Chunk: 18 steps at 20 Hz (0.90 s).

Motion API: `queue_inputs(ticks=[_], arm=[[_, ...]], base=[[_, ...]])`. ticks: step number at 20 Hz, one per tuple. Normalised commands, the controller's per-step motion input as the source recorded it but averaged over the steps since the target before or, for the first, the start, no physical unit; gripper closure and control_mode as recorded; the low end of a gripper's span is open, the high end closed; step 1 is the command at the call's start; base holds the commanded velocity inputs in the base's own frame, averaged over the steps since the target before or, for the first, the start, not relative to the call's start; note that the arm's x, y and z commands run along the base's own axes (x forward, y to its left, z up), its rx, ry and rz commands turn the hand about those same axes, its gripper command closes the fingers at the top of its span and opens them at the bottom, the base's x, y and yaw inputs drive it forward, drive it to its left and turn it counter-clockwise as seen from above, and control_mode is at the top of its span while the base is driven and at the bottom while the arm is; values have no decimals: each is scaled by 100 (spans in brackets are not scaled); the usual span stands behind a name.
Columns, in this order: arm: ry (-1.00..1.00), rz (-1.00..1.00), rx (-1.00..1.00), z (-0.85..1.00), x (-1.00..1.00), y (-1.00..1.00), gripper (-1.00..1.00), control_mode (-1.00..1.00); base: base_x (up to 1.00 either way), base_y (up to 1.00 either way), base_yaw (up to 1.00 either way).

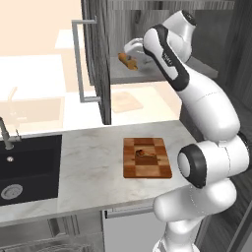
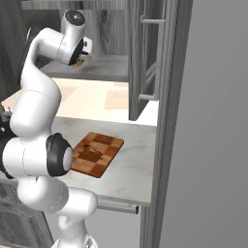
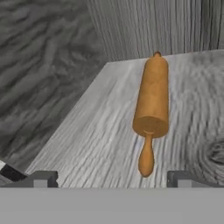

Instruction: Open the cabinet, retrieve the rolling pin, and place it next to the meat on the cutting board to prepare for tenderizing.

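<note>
The cabinet (image 1: 98, 59) stands open, its left door swung out toward me with its silver handle (image 1: 78, 60). On its grey shelf (image 3: 105, 131) lies the orange-brown rolling pin (image 3: 152, 98), pointing away from the hand; it also shows as the rolling pin (image 1: 128, 61) from the base. My gripper (image 3: 113, 179) is open, inside the cabinet just short of the pin's near knob, holding nothing. Below on the counter, the checkered cutting board (image 1: 147, 157) carries the small reddish-brown meat (image 1: 142, 153).
A black sink (image 1: 29, 167) with a faucet (image 1: 6, 133) lies left of the board. A plain beige patch shows behind the counter. The right cabinet door (image 2: 138, 58) hangs open beside a tall grey panel (image 2: 208, 145).
</note>
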Motion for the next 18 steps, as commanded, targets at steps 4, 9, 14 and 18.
queue_inputs(ticks=[4,9,14,18], arm=[[-6,0,-20,-5,31,-10,-100,-100],[-5,0,-19,-21,21,-8,-100,-100],[-2,-4,-13,-25,26,0,-100,-100],[0,-8,-6,-19,39,0,-100,-100]], base=[[0,0,0],[0,0,0],[0,0,0],[0,0,0]])
